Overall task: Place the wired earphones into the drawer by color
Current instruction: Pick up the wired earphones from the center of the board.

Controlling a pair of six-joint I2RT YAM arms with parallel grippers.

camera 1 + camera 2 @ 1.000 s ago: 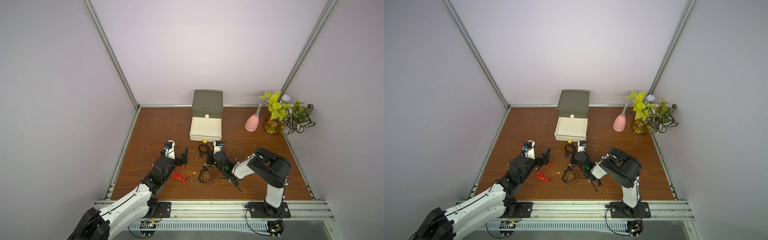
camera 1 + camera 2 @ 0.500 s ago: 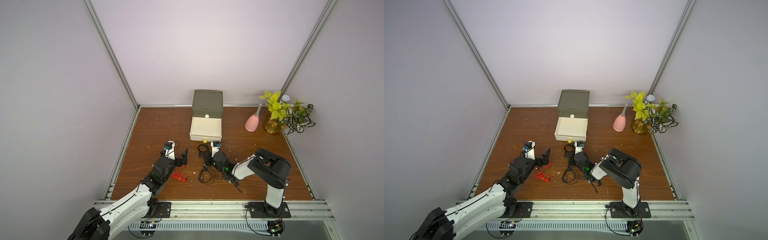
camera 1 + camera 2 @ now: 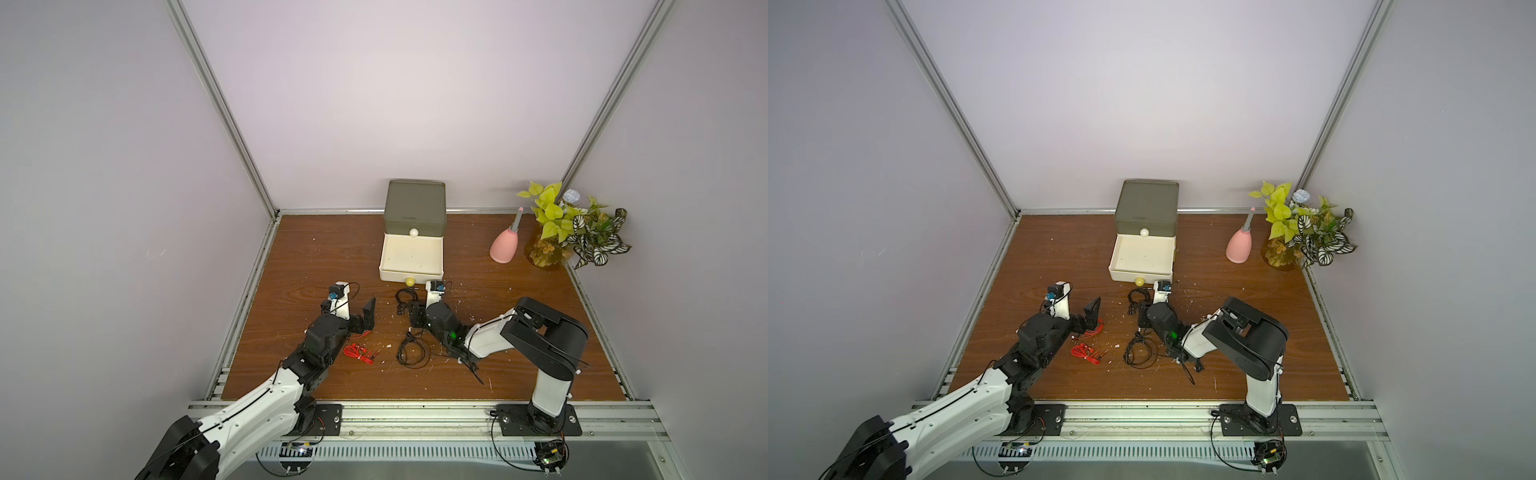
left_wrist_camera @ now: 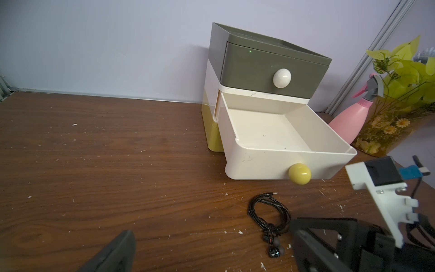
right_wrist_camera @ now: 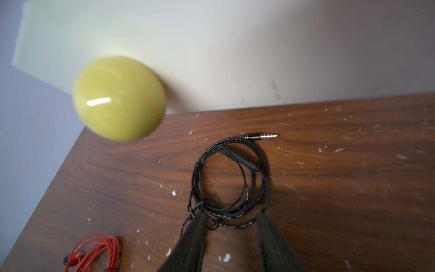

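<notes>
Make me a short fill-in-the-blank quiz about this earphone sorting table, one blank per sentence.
1. The pulled-out cream drawer has a ___ knob.
2. Inside, that drawer is ___.
3. The earphones lying at the right gripper's jaws are ___.
4. The spray bottle beside the plant is ___.

Missing words: yellow, empty, black, pink.

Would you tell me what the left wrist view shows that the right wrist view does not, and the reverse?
Only the left wrist view: the grey top drawer with its white knob, the inside of the open cream drawer, the pink spray bottle and the plant. Only the right wrist view: the red earphones. Both: the yellow knob, the black earphones and the wooden table.
</notes>
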